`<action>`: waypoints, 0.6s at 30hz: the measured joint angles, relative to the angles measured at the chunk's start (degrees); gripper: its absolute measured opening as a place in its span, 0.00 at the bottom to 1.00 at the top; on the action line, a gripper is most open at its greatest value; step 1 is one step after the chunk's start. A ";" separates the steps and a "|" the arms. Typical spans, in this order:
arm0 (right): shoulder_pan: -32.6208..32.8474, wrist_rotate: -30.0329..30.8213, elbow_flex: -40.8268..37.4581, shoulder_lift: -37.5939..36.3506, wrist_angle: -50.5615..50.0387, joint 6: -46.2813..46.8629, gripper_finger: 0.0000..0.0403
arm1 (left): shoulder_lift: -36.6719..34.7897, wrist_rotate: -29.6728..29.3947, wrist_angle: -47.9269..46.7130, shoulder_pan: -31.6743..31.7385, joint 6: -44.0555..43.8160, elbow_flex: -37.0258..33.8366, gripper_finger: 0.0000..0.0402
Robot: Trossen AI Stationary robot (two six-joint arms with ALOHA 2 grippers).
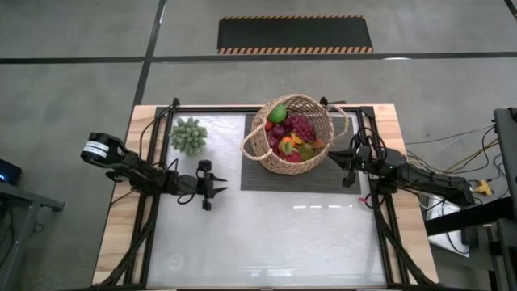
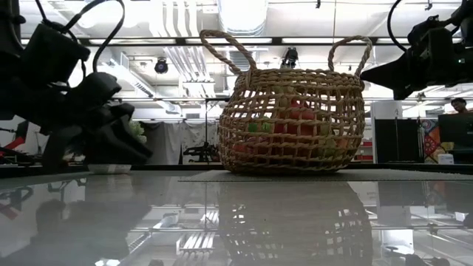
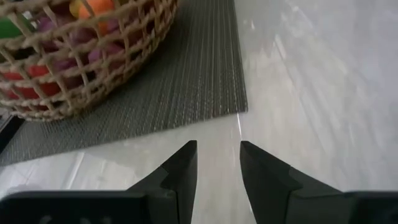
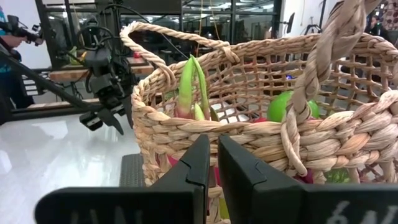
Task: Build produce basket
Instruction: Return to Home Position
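Observation:
The round woven basket [image 1: 262,149] stands on a dark grey mat [image 1: 258,176] at the table's far middle. It holds the toy produce [image 1: 291,136]: a green apple [image 1: 278,113], a red grape bunch [image 1: 302,127], and orange and red pieces. My right gripper [image 1: 331,156] is shut and raised at the basket's right side, level with its rim [image 4: 249,146]. My left gripper [image 1: 223,191] is open and empty, low over the bare table left of the mat's near corner. It points toward the mat [image 3: 186,87]. My right gripper's shut fingertips [image 4: 202,155] point level at the basket's outer wall [image 4: 180,134] just below the rim, beside a loop handle [image 4: 311,81]. I cannot tell whether they touch it.
A green spiky plant-like object [image 1: 188,135] stands at the far left of the table. The glossy table surface [image 1: 275,234] stretches from the mat to the near edge. My left arm shows beyond the basket in the right wrist view [image 4: 102,81].

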 joint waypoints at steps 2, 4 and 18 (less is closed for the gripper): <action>0.00 0.02 0.00 0.15 0.00 0.00 0.06 | 0.02 0.00 0.17 0.00 -0.08 0.25 0.26; 0.00 0.02 0.00 0.30 0.02 0.00 0.06 | 0.02 0.02 0.25 -0.02 -0.24 0.28 0.26; 0.00 0.02 0.00 0.30 0.09 0.00 0.06 | 0.00 0.07 0.34 0.00 -0.41 0.28 0.26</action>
